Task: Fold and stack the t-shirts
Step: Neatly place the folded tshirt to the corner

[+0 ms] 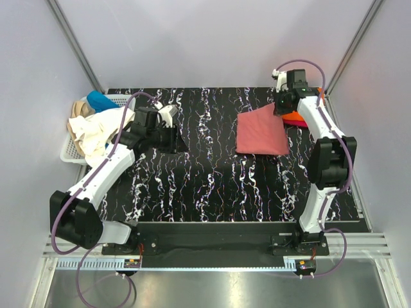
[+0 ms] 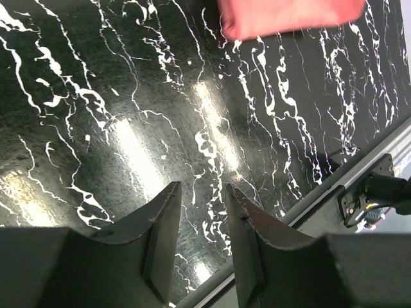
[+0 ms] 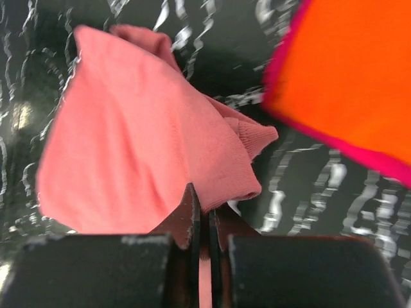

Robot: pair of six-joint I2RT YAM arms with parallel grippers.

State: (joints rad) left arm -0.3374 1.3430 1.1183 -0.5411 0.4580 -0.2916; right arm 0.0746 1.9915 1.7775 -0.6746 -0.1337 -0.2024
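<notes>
A dusty salmon-pink t-shirt (image 1: pixel 260 131) lies folded on the black marbled table (image 1: pixel 205 179), right of centre. My right gripper (image 1: pixel 281 109) is at its far right corner. In the right wrist view that gripper (image 3: pixel 204 200) is shut on the pink t-shirt's (image 3: pixel 128 147) edge. A folded orange t-shirt (image 3: pixel 347 70) with a magenta t-shirt's edge (image 3: pixel 359 153) under it lies just beyond, partly hidden under the right arm (image 1: pixel 297 119). My left gripper (image 1: pixel 176 140) hovers over bare table at the left, open and holding nothing (image 2: pixel 202 199). The pink t-shirt (image 2: pixel 289 16) shows at the top of the left wrist view.
A white lattice basket (image 1: pixel 69 153) at the table's left edge holds cream-white (image 1: pixel 96 131), tan (image 1: pixel 80 108) and blue (image 1: pixel 101 100) t-shirts that spill over its rim. A metal rail (image 1: pixel 212 260) runs along the near edge. Grey walls close in the sides.
</notes>
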